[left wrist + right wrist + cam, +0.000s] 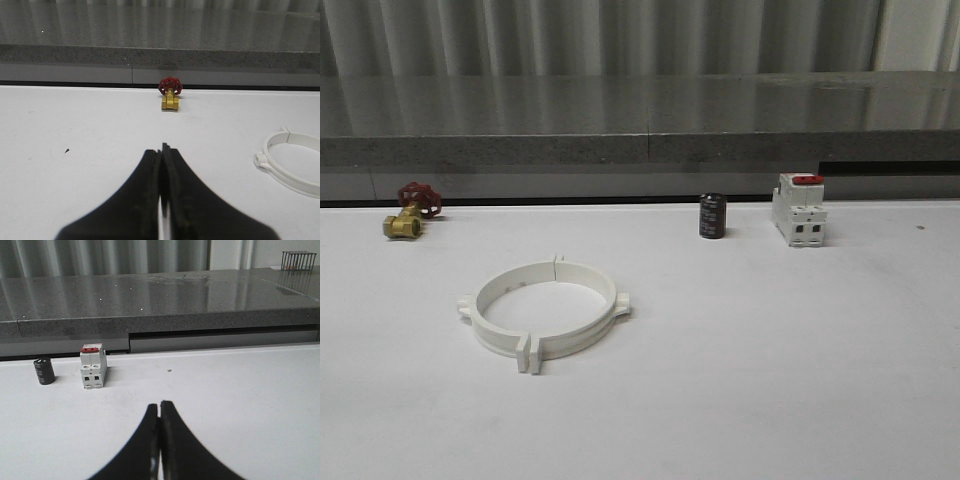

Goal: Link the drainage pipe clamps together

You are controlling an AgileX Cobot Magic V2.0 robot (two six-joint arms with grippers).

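Observation:
The two white drainage pipe clamps [545,305] lie on the table left of centre, their end tabs meeting at front and back so that they form one ring. Part of that ring [292,162] shows in the left wrist view, off to the side of my left gripper [162,150], which is shut with nothing between its black fingers. My right gripper [159,405] is shut as well and holds nothing; it hangs over bare table some way from the ring.
A brass valve with a red handwheel [410,210] lies at the back left. A black cylinder [712,216] and a white switch with a red top [798,208] stand at the back right. A grey stone ledge [640,120] runs behind the table.

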